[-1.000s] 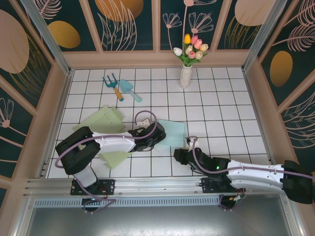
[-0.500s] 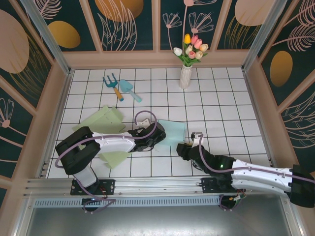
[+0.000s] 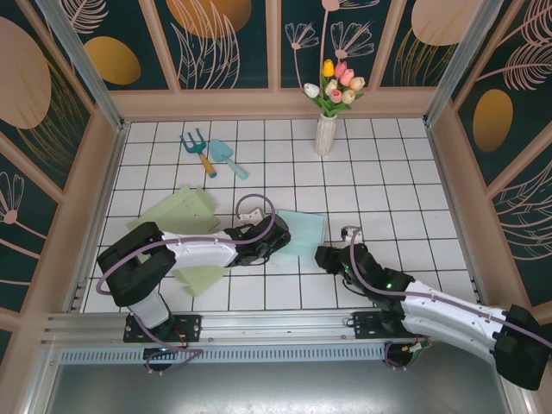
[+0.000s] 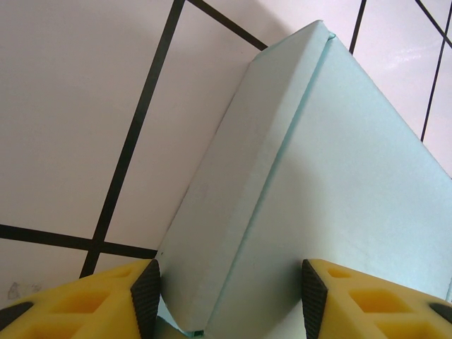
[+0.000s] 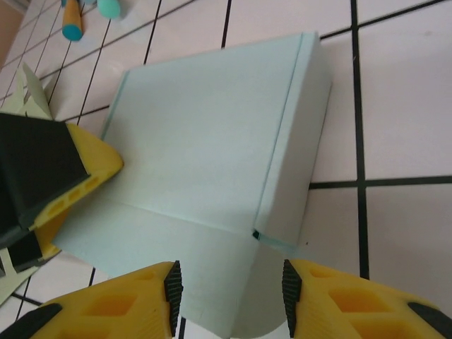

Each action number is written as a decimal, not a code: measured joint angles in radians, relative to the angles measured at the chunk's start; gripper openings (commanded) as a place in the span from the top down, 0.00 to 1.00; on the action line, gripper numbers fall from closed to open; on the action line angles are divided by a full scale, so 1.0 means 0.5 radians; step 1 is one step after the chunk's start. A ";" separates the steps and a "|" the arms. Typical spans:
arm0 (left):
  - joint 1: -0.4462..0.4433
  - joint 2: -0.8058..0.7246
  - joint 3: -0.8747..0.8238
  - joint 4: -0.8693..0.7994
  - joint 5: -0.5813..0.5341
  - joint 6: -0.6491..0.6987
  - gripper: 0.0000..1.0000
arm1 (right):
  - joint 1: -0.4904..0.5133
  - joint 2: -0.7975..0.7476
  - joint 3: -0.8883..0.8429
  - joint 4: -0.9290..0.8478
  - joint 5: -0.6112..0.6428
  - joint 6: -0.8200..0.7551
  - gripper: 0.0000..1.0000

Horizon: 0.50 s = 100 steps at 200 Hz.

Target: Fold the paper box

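White square tiles with dark grout cover the table [image 3: 405, 172], which is walled in by dark panels painted with leaves and flowers. Near its middle lies the pale blue paper box [image 3: 304, 231], mostly flat on the tiles. In the right wrist view the box [image 5: 205, 155] shows a broad flat panel, with one narrow side wall folded along its right edge.

The left gripper [image 3: 274, 240] lies low at the box's near left edge, its yellow fingers apart. In its own wrist view a folded strip of the box [image 4: 318, 183] runs away from the gap of the left gripper [image 4: 226, 289], and the fingers hold it. The right gripper [image 3: 328, 256] sits at the near right corner, fingers also spread. From the right gripper [image 5: 229, 289] the box stretches away to the far left, with the corner of the folded wall just ahead of the gap.

Both arms are close, one on each side. By my judgement the right one is better lined up with the half-raised wall, whose length runs near to far.

Further out, pale green flat paper sheets [image 3: 181, 211] lie to the left. A small orange-handled toy garden fork [image 3: 198, 151] and a teal toy trowel [image 3: 228, 158] sit beyond them. A white vase of tulips [image 3: 326, 129] stands at the far wall.
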 measured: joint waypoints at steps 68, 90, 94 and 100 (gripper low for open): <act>0.000 0.001 0.000 0.001 0.000 0.001 0.45 | -0.003 0.183 -0.044 0.192 -0.131 0.000 0.57; 0.000 0.000 0.001 0.001 0.000 0.001 0.45 | -0.004 0.216 -0.045 0.228 -0.156 -0.001 0.58; 0.000 0.000 0.001 0.001 0.000 0.001 0.45 | -0.004 0.220 -0.045 0.233 -0.159 -0.001 0.58; 0.000 0.000 0.001 0.001 0.000 0.001 0.45 | -0.005 0.228 -0.046 0.242 -0.164 -0.002 0.59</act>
